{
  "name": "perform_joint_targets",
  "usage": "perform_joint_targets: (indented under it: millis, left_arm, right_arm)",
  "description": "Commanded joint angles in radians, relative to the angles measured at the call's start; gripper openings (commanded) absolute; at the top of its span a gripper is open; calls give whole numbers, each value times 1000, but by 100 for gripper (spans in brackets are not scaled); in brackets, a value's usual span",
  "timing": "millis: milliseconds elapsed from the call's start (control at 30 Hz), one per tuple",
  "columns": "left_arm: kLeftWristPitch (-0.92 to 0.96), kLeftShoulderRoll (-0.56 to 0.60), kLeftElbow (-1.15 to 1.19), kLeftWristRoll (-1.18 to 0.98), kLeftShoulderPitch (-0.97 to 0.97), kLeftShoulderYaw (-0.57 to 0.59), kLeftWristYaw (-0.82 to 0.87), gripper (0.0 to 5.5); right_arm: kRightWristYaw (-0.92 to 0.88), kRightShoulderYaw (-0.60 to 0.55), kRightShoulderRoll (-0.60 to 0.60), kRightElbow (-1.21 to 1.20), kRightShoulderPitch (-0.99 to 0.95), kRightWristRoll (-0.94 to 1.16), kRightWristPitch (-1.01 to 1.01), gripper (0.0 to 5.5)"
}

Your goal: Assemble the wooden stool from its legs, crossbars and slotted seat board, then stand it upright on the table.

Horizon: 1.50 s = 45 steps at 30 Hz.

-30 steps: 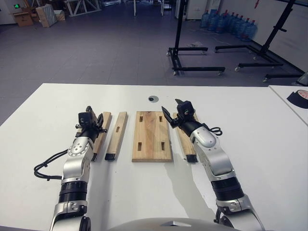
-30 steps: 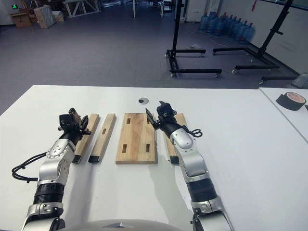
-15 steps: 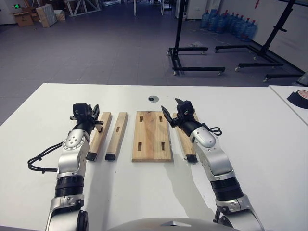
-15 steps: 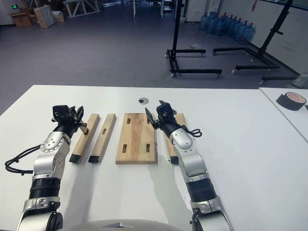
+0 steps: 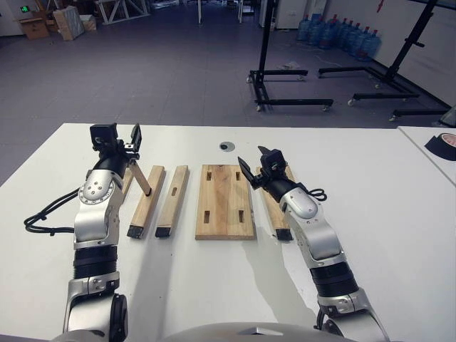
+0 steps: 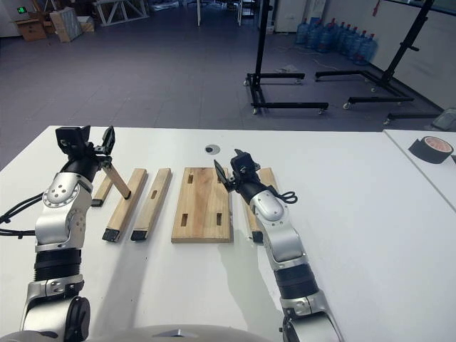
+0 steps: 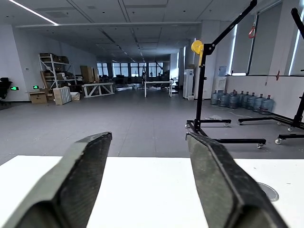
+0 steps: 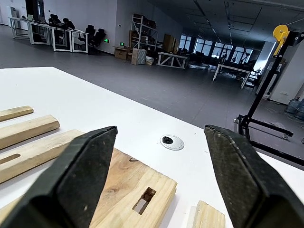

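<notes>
Wood parts are lying flat on the white table (image 5: 385, 214) in front of you. The slotted seat board (image 5: 225, 201) is sitting in the middle, the inner left leg (image 5: 173, 201) is lying just beside its left edge, and the outer left leg (image 5: 144, 206) is lying next to that. The right leg (image 5: 276, 214) is lying along the board's right edge, partly under your right arm. Your left gripper (image 5: 120, 140) is hovering raised above the far end of the outer left leg, with its fingers (image 7: 80, 180) standing wide apart and nothing between them in the wrist view. A thin crossbar (image 6: 117, 181) is standing upright just under that gripper on the outer left leg, its lower end fitted in the leg's slot. A flat crossbar (image 6: 101, 192) is lying just left of that leg. Your right gripper (image 5: 258, 165) is hanging low over the far right corner of the seat board, fingers spread and pinching nothing. A black cable (image 5: 46, 221) is looping on the table by your left arm, and a tape roll (image 6: 431, 148) is sitting on the neighbouring table to your right.
</notes>
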Motion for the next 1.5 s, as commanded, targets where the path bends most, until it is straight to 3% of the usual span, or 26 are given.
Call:
perform_joint_targets:
  millis: [33, 67, 433, 767, 1100, 1367, 1500]
  left_arm:
    - [-2, 10, -5, 18, -12, -10, 7, 365]
    - [-1, 9, -5, 19, -14, -11, 8, 383]
    - [-4, 9, 44, 46, -37, -15, 31, 383]
    - [49, 12, 191, -127, -240, 110, 18, 383]
    - [56, -49, 467, -75, -112, -1, -58, 383]
    - [119, -13, 235, -110, -168, 18, -25, 383]
    - [187, 18, -1, -125, -182, 16, -11, 383]
  right_arm:
    - [1, 0, 0, 9, -22, -4, -11, 336]
    - [2, 0, 0, 11, -23, -4, -12, 336]
    - [2, 4, 2, 16, -23, -8, -19, 336]
    - [5, 16, 1, 29, -26, -15, -34, 336]
    - [11, 14, -17, 24, -22, -23, -31, 336]
    - [3, 18, -14, 25, -26, -25, -33, 336]
    - [-1, 15, -11, 30, -25, -22, -36, 336]
